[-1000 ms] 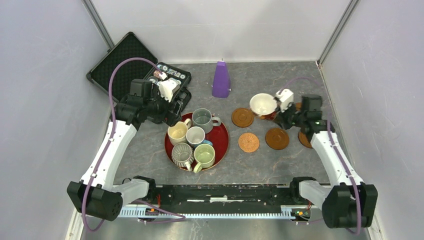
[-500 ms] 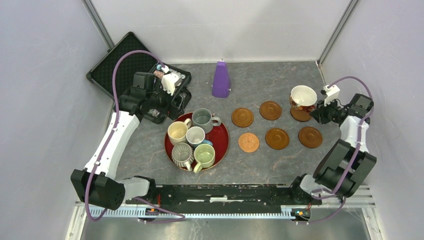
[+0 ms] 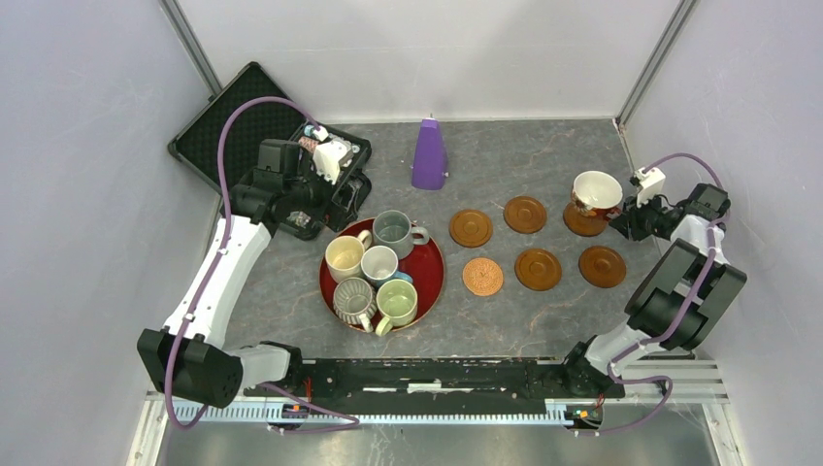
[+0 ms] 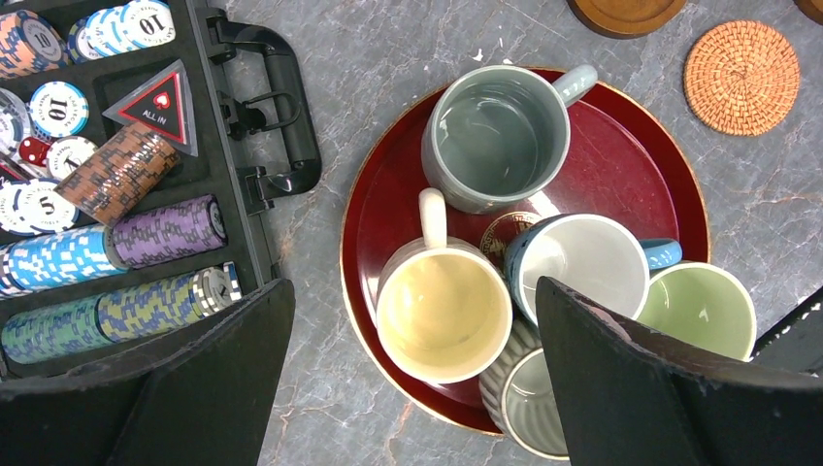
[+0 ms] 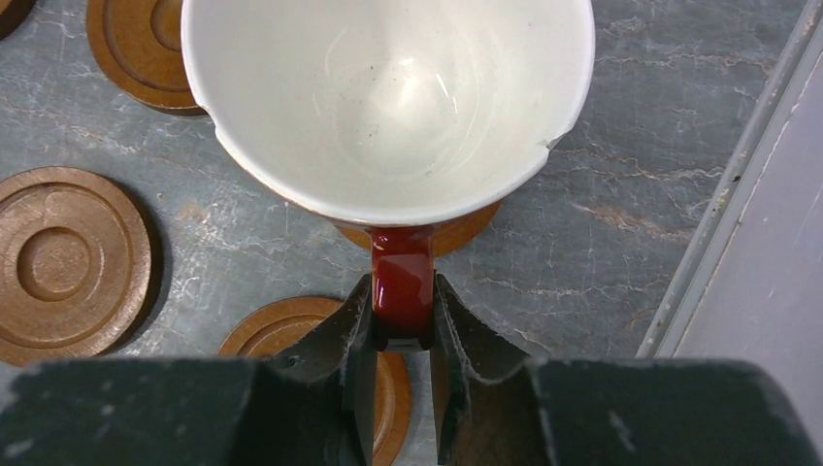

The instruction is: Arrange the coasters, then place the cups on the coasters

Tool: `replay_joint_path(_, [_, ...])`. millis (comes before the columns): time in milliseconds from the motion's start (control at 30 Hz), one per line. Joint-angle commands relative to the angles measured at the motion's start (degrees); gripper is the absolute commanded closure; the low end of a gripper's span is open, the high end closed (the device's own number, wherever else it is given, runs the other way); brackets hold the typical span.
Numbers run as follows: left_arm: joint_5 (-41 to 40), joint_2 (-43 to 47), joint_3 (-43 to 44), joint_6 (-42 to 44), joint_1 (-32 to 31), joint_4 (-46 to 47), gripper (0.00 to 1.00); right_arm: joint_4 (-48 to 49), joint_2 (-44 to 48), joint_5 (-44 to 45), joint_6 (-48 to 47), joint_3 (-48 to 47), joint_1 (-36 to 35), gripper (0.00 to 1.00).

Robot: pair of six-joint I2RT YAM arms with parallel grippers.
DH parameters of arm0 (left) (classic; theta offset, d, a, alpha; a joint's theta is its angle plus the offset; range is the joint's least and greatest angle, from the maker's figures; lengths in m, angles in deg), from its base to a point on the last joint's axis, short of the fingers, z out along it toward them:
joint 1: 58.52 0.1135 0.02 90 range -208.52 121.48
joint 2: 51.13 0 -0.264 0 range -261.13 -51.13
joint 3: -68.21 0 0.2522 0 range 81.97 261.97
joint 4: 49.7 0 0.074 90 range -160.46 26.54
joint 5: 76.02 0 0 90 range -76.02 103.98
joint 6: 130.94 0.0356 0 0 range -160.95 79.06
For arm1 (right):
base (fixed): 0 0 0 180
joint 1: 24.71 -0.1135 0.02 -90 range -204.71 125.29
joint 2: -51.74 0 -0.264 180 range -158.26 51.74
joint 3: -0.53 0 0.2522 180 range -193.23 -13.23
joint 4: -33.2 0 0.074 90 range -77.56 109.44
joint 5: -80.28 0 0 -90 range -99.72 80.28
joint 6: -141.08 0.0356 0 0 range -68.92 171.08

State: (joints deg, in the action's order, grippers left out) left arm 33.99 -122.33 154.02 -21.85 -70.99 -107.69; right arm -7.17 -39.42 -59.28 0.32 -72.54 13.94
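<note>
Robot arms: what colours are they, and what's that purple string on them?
The left arm and right arm are white tubes with black joints and chunky black bases. The purple string is a cable looping along each arm. Their fingers are dark, matte and wedge-shaped, and each wrist carries a small white block.

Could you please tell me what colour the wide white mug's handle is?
Dark red handle; best in the right wrist view.
</note>
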Motion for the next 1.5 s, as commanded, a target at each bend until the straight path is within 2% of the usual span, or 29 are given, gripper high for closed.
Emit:
replay_joint_path(0, [0.0, 1.1, 0.5, 1.1, -0.1, 2.2, 0.0, 7.3, -1.4, -3.4, -0.8, -2.8, 0.1, 1.0])
replay_joint_path(667, [-0.5, -0.7, 1.9, 1.6, -0.1, 1.1, 0.0, 4.9, -5.5, -1.8, -6.9, -0.4, 0.1, 0.98])
replay_joint_path(800, [-0.5, -0.8, 2.0, 1.8, -0.1, 1.1, 0.0, 4.7, -5.9, -1.8, -7.3, 0.2, 0.2, 0.9])
replay_joint_path(1067, [-0.6, -1.0, 2.3, 2.8, -0.1, 0.6, 0.0, 1.4, -6.4, -0.5, -10.6, 0.6, 0.2, 0.65])
replay_joint_path(1267, [-0.5, -1.1, 2.2, 3.3, -0.1, 0.7, 0.0, -1.4, -5.5, 1.0, -13.0, 0.5, 0.7, 0.53])
replay_joint_path(1467, [-0.2, -0.6, 1.5, 3.3, -0.1, 1.0, 0.0, -10.8, -4.5, 2.4, -19.1, -2.7, 1.7, 0.41])
